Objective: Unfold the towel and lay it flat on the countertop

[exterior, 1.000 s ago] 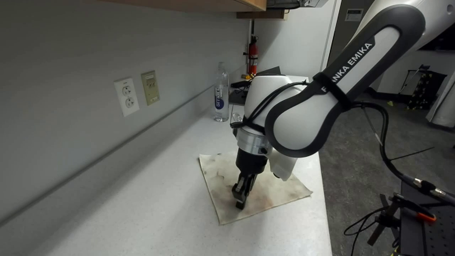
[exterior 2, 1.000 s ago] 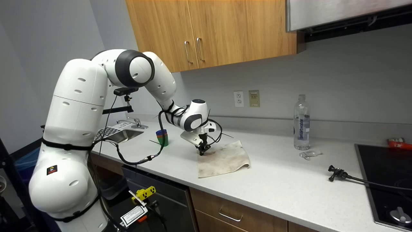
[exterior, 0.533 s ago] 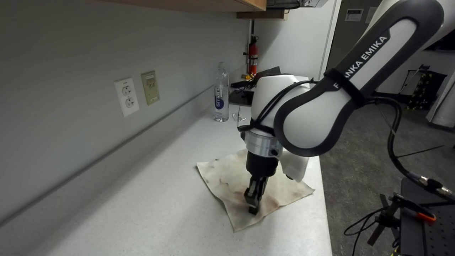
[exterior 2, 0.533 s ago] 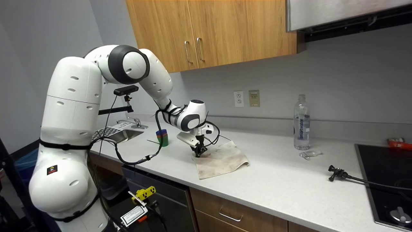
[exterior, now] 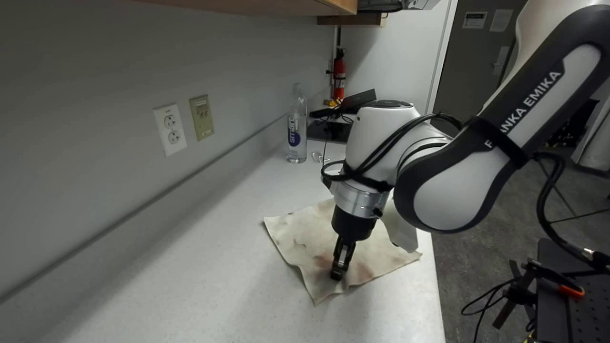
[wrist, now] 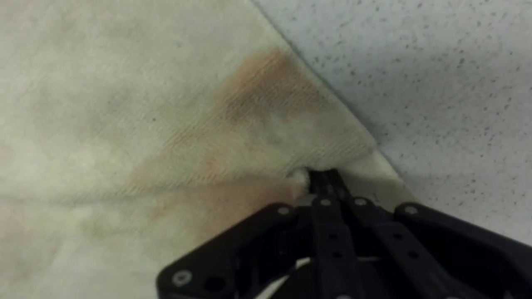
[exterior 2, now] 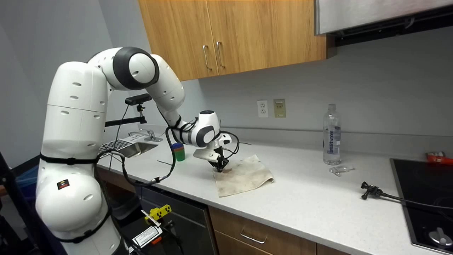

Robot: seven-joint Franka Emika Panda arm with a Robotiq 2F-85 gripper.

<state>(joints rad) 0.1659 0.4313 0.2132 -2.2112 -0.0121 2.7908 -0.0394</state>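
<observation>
Both exterior views show the arm [exterior 2: 122, 67] bent downward, closed claw [exterior: 337, 275] touching the towel [exterior 2: 244, 179].

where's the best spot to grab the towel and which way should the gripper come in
Probably the corner of the towel nearest the cooktop, coming low from the front of the countertop: the towel edge beside that corner appears lifted, perhaps leaving room to slip underneath. The gripper is shut, so it should open first.
</observation>
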